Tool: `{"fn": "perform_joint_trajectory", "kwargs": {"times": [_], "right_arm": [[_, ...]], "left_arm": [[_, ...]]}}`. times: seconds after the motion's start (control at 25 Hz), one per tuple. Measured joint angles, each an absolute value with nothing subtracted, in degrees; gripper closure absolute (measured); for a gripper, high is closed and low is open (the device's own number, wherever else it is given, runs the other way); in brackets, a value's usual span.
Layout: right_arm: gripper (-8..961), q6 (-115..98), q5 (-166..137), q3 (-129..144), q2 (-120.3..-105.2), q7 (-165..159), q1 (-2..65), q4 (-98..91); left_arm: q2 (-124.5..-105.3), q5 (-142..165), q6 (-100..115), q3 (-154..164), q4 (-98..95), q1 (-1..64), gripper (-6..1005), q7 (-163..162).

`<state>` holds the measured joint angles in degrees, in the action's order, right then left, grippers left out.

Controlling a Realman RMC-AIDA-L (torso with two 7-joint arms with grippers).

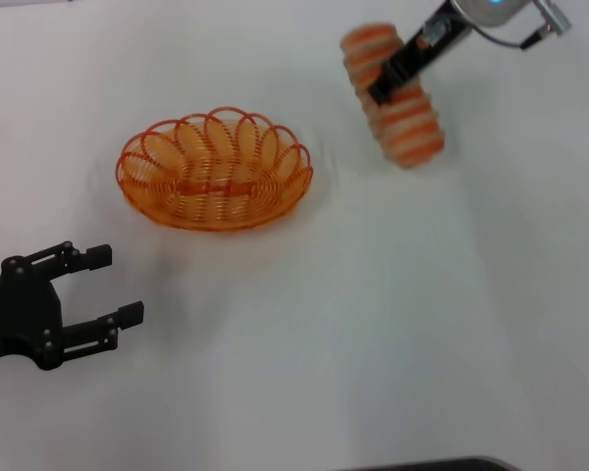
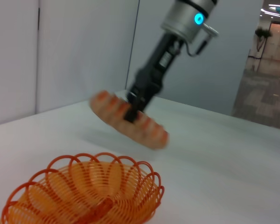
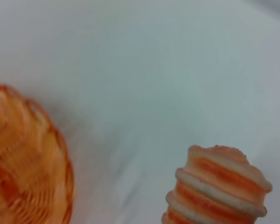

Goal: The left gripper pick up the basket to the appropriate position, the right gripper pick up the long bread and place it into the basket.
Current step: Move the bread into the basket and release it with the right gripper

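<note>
The orange wire basket stands on the white table, left of centre; it also shows in the left wrist view and the right wrist view. My right gripper is shut on the striped long bread and holds it lifted above the table at the far right of the basket; the bread also shows in the left wrist view and the right wrist view. My left gripper is open and empty, near the front left, apart from the basket.
The white table runs wide in front and right of the basket. A dark edge shows at the bottom of the head view. Grey walls stand behind the table.
</note>
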<state>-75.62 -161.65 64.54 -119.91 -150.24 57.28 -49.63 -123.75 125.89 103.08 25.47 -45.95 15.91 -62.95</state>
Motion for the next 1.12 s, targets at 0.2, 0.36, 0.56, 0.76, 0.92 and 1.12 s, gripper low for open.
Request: {"fn": "perform_joint_trajectory", "kwargs": {"times": [0.2,0.36,0.56,0.76,0.92,1.12], "right_arm": [[457,-71.81,-156.28,64.77,-120.15,-136.64,58.63,-51.71],[476,-72.08,-148.89,66.89,-120.25,-126.92,59.71,-53.15],[499,-74.51,-142.51,71.84,-120.32,-119.79,60.70,-53.44],[538,-75.20,-140.43,76.59,-120.62,-117.30,61.04,-53.46],[577,-74.93,-138.09,79.92,-120.70,-115.60,61.13,-53.47],[622,-75.65,-137.92,83.64,-120.88,-115.76,61.93,-53.21]], "left_arm": [[-123.74,126.22,102.95,25.50,-45.59,15.91,213,-62.90],[-123.72,126.22,101.92,25.98,-44.37,16.15,214,-62.59],[-123.71,126.22,100.03,26.84,-43.24,16.14,214,-62.27],[-123.74,126.21,99.34,26.91,-42.27,16.25,213,-62.16],[-123.75,126.21,98.98,26.91,-42.22,16.48,213,-62.14],[-123.71,126.16,98.52,26.69,-41.71,16.87,214,-62.25]]}}
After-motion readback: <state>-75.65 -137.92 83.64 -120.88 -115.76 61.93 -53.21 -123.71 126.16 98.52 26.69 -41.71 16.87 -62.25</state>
